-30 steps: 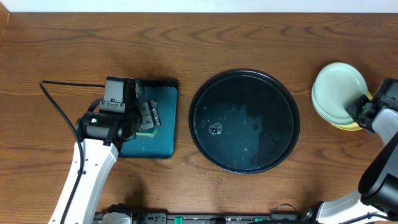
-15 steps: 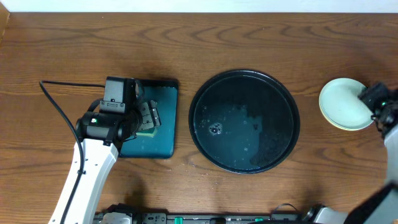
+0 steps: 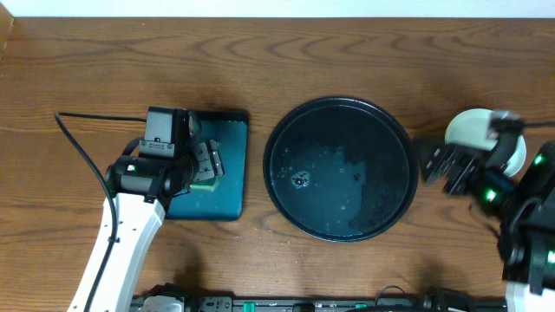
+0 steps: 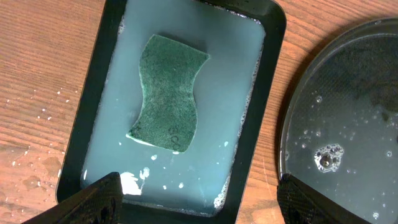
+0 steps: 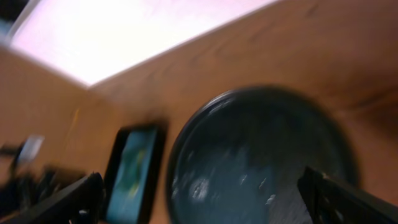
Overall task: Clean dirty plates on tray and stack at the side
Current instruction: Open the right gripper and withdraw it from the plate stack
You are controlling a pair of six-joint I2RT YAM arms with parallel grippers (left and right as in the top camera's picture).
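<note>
The round black tray (image 3: 341, 169) sits wet and bare at the table's middle, with no plate on it; it also shows as the tray (image 4: 348, 124) and, blurred, the tray (image 5: 261, 155). The plates (image 3: 468, 128) lie at the right side of the table, partly hidden under my right arm; I cannot tell how many. My right gripper (image 3: 438, 166) hovers open and empty between the plates and the tray's right rim, right gripper (image 5: 205, 202) facing the tray. My left gripper (image 3: 204, 165) hangs open over the teal tray, left gripper (image 4: 199, 205) holding nothing.
A rectangular teal tray (image 4: 87, 124) of milky water holds a green sponge (image 4: 168, 93); the teal tray (image 3: 227, 195) lies left of the black tray. Water drops speckle the wood beside it. A black cable (image 3: 82, 147) runs along the left arm.
My right gripper opened, let go of the mint plate on the stack, and swung left toward the black tray. The left arm stayed still.
</note>
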